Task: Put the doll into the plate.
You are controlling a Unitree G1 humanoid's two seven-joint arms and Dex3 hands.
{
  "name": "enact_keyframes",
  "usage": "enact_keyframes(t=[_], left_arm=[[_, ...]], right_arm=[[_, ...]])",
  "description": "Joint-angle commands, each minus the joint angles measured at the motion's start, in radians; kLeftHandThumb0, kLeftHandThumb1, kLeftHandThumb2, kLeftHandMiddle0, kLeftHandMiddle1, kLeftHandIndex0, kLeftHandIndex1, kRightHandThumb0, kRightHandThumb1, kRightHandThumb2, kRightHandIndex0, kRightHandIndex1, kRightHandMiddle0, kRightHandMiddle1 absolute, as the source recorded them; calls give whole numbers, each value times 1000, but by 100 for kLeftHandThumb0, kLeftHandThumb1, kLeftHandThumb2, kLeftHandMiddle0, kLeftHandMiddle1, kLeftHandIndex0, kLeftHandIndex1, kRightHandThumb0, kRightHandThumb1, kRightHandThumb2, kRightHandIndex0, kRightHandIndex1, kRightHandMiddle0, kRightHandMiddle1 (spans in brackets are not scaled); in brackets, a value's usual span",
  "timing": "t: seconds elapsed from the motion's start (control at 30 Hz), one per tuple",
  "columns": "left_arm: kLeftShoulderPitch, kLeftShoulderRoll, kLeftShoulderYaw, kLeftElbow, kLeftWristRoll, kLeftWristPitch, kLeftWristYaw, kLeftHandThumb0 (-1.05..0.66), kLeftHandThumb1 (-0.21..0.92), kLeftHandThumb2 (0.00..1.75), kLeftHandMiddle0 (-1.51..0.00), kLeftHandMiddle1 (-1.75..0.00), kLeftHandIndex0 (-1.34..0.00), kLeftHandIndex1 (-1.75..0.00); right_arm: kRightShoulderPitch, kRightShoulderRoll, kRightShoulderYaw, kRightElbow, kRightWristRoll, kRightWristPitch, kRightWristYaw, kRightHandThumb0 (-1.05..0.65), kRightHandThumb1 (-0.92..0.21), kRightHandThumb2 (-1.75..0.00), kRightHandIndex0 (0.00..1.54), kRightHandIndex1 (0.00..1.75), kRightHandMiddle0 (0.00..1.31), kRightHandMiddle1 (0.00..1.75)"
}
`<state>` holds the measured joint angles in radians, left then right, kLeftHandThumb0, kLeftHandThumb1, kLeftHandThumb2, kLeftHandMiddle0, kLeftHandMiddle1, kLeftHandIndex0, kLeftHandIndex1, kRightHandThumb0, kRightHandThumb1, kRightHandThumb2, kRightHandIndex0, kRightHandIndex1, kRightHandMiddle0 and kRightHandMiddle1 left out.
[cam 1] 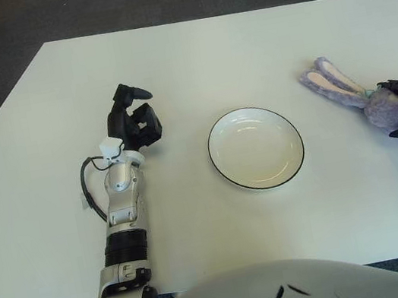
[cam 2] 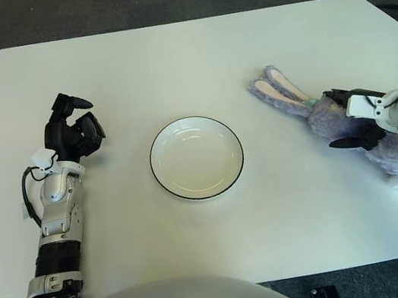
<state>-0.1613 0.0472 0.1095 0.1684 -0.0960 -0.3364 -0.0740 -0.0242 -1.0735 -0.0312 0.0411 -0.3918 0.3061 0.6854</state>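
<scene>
Writing: we read no brand, label or lettering on anything in either view.
Plate [cam 2: 197, 157]: white and shallow with a thin dark rim line, sitting near the middle of the bench [cam 2: 168, 62]; we see nothing inside it, only a faint sheen on the bowl.
Doll [cam 2: 318, 122]: a soft lilac-grey plush rabbit (fuzzy pile, two long ears with pale pink inner faces) lying flat near the right edge of the bench, well apart from the plate; the ears point toward the far-left, the body trails toward the near-right corner, and a small greenish patch shows where ears meet head.
Right hand [cam 2: 356, 121]: at the doll's head and body, by the right edge; its dark fingers [cam 2: 346, 143] are spread on both sides of the plush, one set across the top and one at the near side, touching the fur, though we cannot tell from these views whether they are clamped on it.
Left hand [cam 1: 135, 122]: on the left part of the bench, to the plate's left and apart from it; fingers curled together with nothing between them, one tip sticking out toward the right.
Bench: plain white top.
</scene>
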Motion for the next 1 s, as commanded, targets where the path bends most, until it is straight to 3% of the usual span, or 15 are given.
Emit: enact_keyframes(t=[0.0, 0.2, 0.4, 0.43, 0.47, 0.53, 0.63, 0.73, 0.97], left_arm=[[31, 2, 3, 27, 11, -14, 7, -41, 55, 103, -106, -175, -43, -175], [30, 4, 5, 31, 13, -13, 6, -41, 55, 103, -106, -175, -43, -175], [30, 3, 6, 30, 13, -9, 8, -41, 55, 103, -106, -175, -43, -175], [30, 3, 6, 30, 13, -9, 8, -41, 55, 103, -106, -175, -43, -175], [30, 3, 6, 30, 13, -10, 8, -41, 55, 103, -106, -175, -43, -175], [30, 3, 7, 30, 12, -9, 6, -41, 55, 103, -106, -175, -43, -175], [30, 3, 7, 30, 9, -6, 4, -41, 55, 103, -107, -175, -43, -175], [31, 1, 5, 25, 5, 2, 3, -41, 55, 103, -107, -175, -43, -175], [30, 3, 7, 26, -1, 9, -1, -41, 55, 102, -106, -175, -43, -175]], right_arm=[[65, 38, 12, -27, 8, 47, 11, -39, -26, -101, 33, 153, 0, 0], [91, 54, -37, -78, 7, 70, -51, -49, -31, -97, 30, 160, 0, 0], [108, 95, -77, -84, -11, 36, -175, -47, -35, -94, 25, 162, 0, 55], [108, 98, -80, -80, -13, 29, -192, -16, -41, -93, 36, 161, 0, 79], [107, 99, -87, -82, -13, 31, -201, 4, -46, -92, 43, 159, 0, 96], [102, 94, -98, -94, -7, 45, -196, 22, -47, -95, 50, 158, 0, 120], [95, 83, -117, -127, 5, 80, -169, 36, -43, -106, 56, 162, 0, 149], [94, 81, -130, -168, 8, 132, -142, 41, -40, -114, 57, 166, 0, 164], [82, 78, -121, -231, -9, 231, -102, 45, -35, -126, 57, 174, 7, 174]])
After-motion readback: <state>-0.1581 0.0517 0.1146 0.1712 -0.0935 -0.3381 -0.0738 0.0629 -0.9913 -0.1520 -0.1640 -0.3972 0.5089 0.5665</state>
